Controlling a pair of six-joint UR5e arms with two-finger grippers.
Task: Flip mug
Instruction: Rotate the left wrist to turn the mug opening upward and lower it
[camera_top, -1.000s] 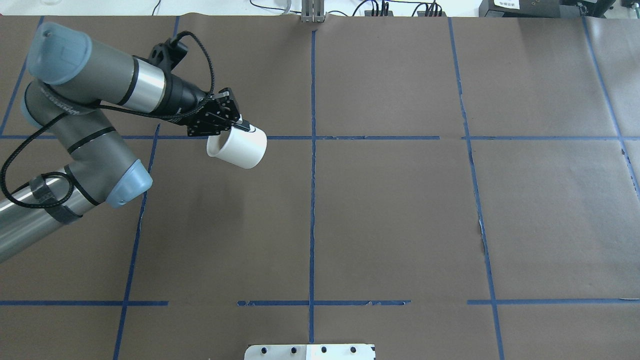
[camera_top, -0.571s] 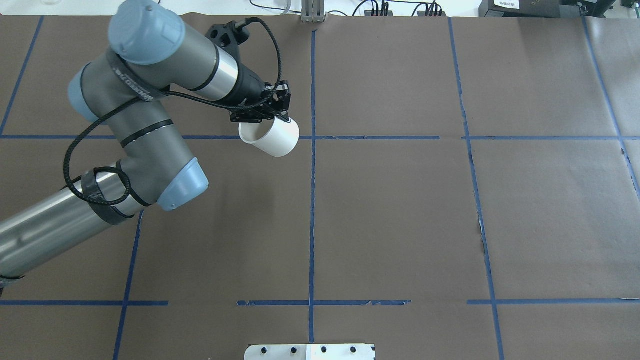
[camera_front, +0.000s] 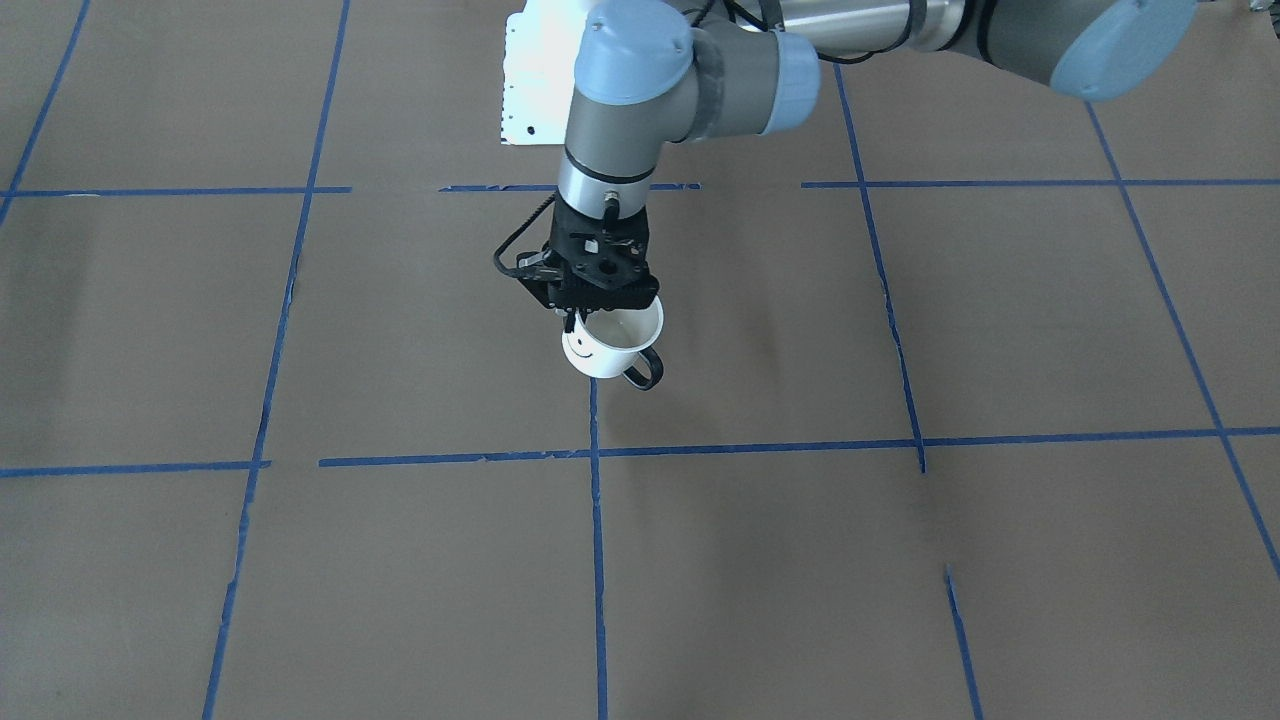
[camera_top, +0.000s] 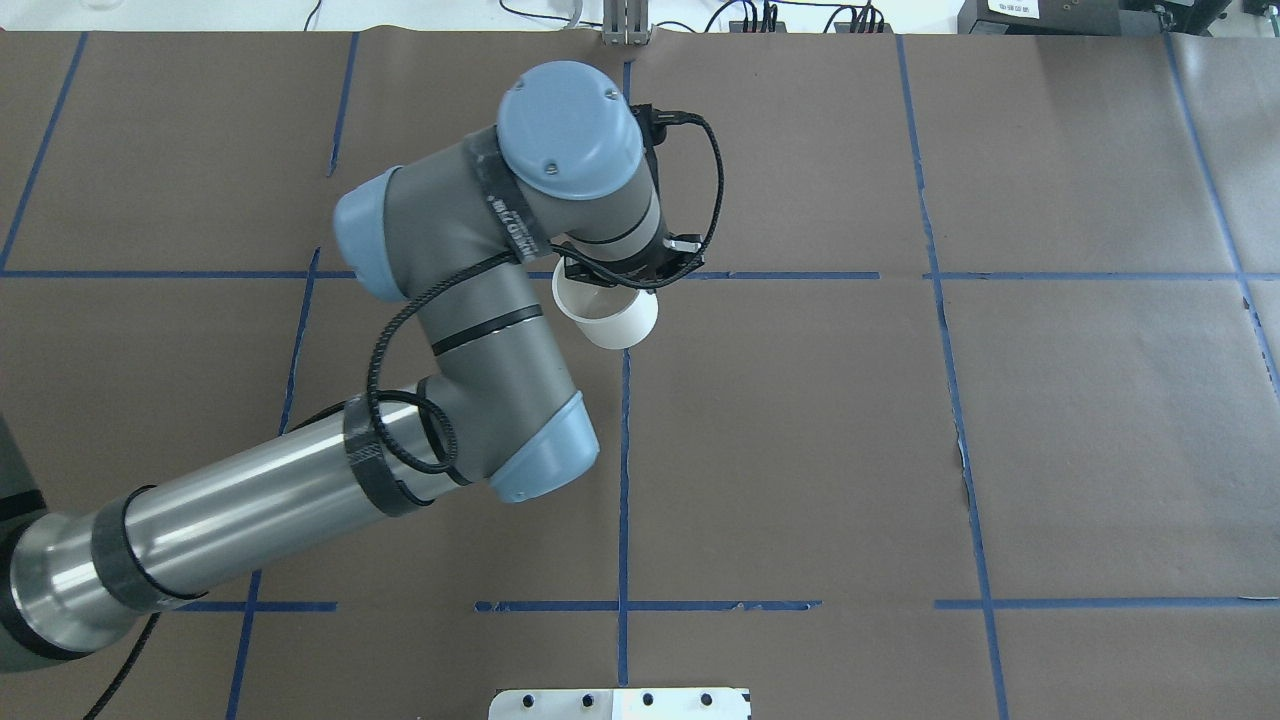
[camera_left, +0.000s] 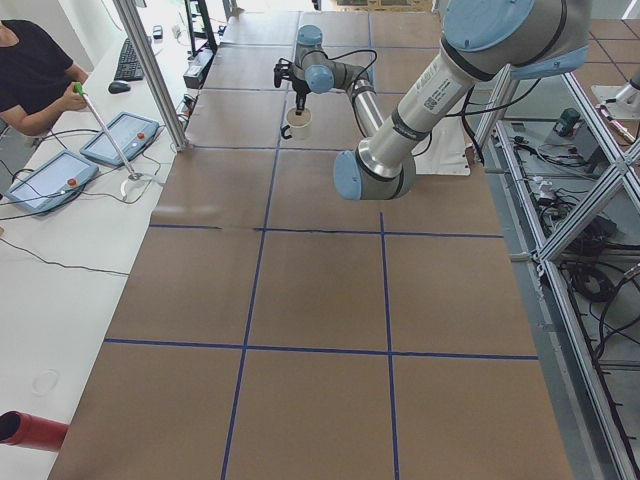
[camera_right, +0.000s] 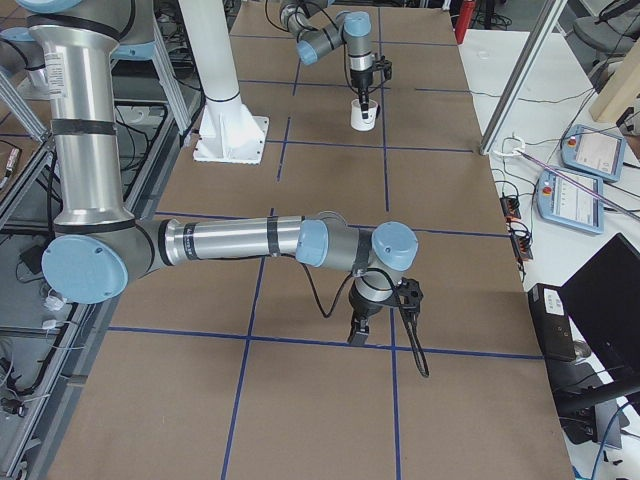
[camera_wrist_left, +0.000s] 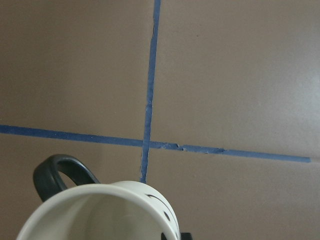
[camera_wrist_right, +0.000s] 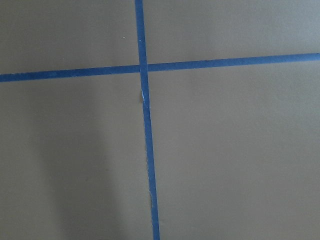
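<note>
The white mug (camera_front: 612, 350) hangs upright with its opening up, the black smiley face (camera_front: 582, 347) and black handle (camera_front: 646, 372) on its far side from the robot. My left gripper (camera_front: 575, 322) points down and is shut on the mug's rim, near the middle tape crossing. The mug also shows in the overhead view (camera_top: 608, 316), below the left gripper (camera_top: 625, 272), and in the left wrist view (camera_wrist_left: 100, 215). It hangs clear of the table. My right gripper (camera_right: 375, 325) shows only in the exterior right view, low over the table; I cannot tell if it is open or shut.
Brown paper with a blue tape grid (camera_top: 624, 450) covers the table. A white base plate (camera_top: 620, 703) lies at the robot's edge. A person and tablets (camera_left: 120, 138) are at a side desk beyond the far edge.
My left arm has swung right with the mug, from the left squares to the centre line. The mug has turned from tilted to more upright.
</note>
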